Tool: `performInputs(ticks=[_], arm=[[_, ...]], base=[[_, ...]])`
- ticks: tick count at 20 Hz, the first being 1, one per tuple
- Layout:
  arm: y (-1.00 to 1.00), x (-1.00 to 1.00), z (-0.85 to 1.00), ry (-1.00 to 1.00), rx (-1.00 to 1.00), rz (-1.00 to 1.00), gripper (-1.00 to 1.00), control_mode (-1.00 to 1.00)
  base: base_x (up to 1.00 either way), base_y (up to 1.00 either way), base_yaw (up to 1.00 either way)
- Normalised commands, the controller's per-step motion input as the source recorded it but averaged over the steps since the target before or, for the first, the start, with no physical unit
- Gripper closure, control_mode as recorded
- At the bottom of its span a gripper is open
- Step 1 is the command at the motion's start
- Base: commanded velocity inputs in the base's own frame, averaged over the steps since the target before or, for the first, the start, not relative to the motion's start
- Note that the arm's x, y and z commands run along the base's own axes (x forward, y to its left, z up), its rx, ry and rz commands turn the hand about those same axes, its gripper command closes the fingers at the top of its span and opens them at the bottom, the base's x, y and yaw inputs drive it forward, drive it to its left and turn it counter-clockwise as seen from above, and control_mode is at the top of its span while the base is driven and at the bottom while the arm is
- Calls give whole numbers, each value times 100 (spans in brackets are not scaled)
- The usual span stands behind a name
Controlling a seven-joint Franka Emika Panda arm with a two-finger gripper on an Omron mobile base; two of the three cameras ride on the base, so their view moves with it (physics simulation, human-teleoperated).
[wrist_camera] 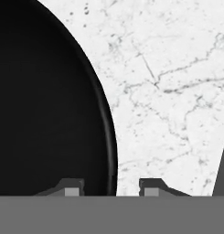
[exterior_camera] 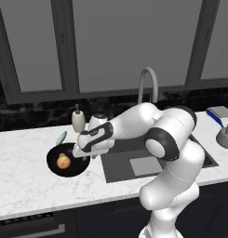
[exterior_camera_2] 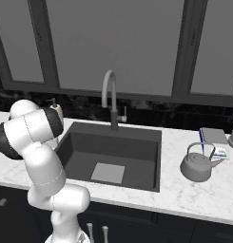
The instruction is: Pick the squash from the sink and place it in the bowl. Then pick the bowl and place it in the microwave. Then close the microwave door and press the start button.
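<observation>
Black and glossy, the bowl (exterior_camera: 66, 161) sits on the marble counter (exterior_camera: 22, 167) at the left of the left base view, with the squash (exterior_camera: 63, 161) already lying inside it, so we judge the first step done and the bowl pickup in hand. Behind the bowl we see a soap bottle (exterior_camera: 78, 120) and a small greenish thing we cannot name.

Moving right, the gripper (exterior_camera: 81, 153) hangs at the bowl's right rim, pointing down at the counter. In the hand view the rim (wrist_camera: 109, 137) runs as a curved edge between the two fingertips: one tip (wrist_camera: 71, 187) stands over the black inside, the other over the white marble outside. That is the relation the coming move turns on: the wall of the bowl lies between the jaws, with the rest of the bowl spreading off to the left of that view. The jaws stand partly open, astride the rim. We cannot tell whether they touch it yet, and we would not call the bowl gripped.

Further right the arm reaches leftward over the sink's (exterior_camera: 134, 160) front corner, forearm low and nearly level, elbow bulging toward the camera, wrist bent down to the bowl. The sink itself holds nothing but its lighter square, with the faucet (exterior_camera_2: 110, 97) behind it. At the far right a grey kettle (exterior_camera_2: 199, 163) stands on the counter, well apart from the work
</observation>
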Motion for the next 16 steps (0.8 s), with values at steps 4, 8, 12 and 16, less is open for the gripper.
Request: performInputs(ticks=[4, 8, 12, 16], arm=[[0, 0, 0, 0, 0, 0, 100, -100], [-24, -32, 26, -3, 2, -9, 100, -100], [-32, -42, 57, -8, 7, -17, 100, -100], [-33, -32, 68, -2, 6, -19, 100, -100]], base=[[0, 0, 0], [0, 0, 0], [0, 0, 0], [0, 0, 0]])
